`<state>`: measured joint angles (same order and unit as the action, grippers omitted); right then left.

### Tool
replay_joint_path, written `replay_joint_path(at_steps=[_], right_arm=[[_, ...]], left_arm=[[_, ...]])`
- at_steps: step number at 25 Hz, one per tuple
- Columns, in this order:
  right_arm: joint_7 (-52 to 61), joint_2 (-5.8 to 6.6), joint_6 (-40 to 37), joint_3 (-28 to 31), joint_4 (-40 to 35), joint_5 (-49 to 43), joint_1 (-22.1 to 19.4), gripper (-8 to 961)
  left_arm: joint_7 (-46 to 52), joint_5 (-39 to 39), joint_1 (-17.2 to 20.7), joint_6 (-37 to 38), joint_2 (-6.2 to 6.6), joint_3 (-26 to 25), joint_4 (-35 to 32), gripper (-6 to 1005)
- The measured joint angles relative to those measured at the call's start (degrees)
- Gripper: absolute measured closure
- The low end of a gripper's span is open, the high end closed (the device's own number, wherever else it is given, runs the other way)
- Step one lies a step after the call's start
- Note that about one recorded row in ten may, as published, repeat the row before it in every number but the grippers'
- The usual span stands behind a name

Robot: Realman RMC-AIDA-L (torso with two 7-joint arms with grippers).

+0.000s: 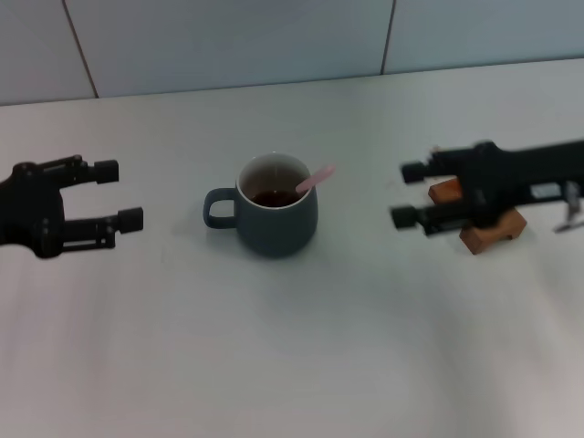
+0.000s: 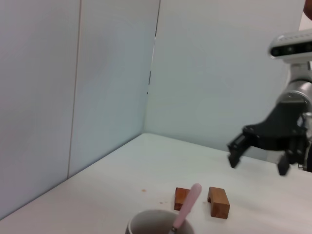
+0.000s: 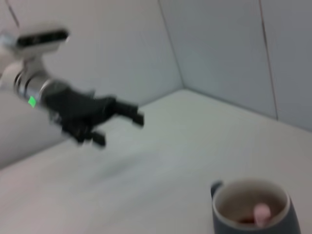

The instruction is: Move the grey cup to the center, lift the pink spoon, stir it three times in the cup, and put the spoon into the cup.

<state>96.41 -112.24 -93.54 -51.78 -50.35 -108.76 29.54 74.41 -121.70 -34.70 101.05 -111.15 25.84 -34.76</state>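
Two grippers hang above the white table, one on each side of the cup, and neither holds anything. The left gripper is at the left edge of the head view, its two black fingers spread apart and pointing right toward the cup. The right gripper is on the right, its fingers also parted and pointing left; in the left wrist view the same gripper shows with its jaws apart above the table. It hangs over two brown wooden blocks, partly covering them in the head view.

The cup stands upright between the two grippers, well apart from both, roughly at the middle of the table. Its loop handle faces left, and dark liquid lies inside. The spoon is in the cup, its pink handle leaning over the right rim and sticking up and to the right; its bowl is hidden in the liquid. A pale panelled wall runs along the far edge of the table.
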Motion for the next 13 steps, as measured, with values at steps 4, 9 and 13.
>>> replay_joint_path(at_steps=[4, 9, 13], right_arm=[[-3.7, 1.61, -0.6, 0.8, 1.9, -1.2, -1.4, 142], [-8.6, 2.38, -0.2, 4.0, 5.6, -1.4, -0.9, 139], [-9.9, 2.56, 0.3, 4.6, 7.0, -1.7, 0.4, 139]], left_arm=[[4.5, -1.0, -2.2, -1.1, 1.84, 2.0, 0.0, 170], [8.3, -2.1, -3.2, -1.2, 3.43, 2.8, 0.4, 170], [9.1, -2.1, -3.2, -1.2, 3.55, 3.8, 0.4, 170]])
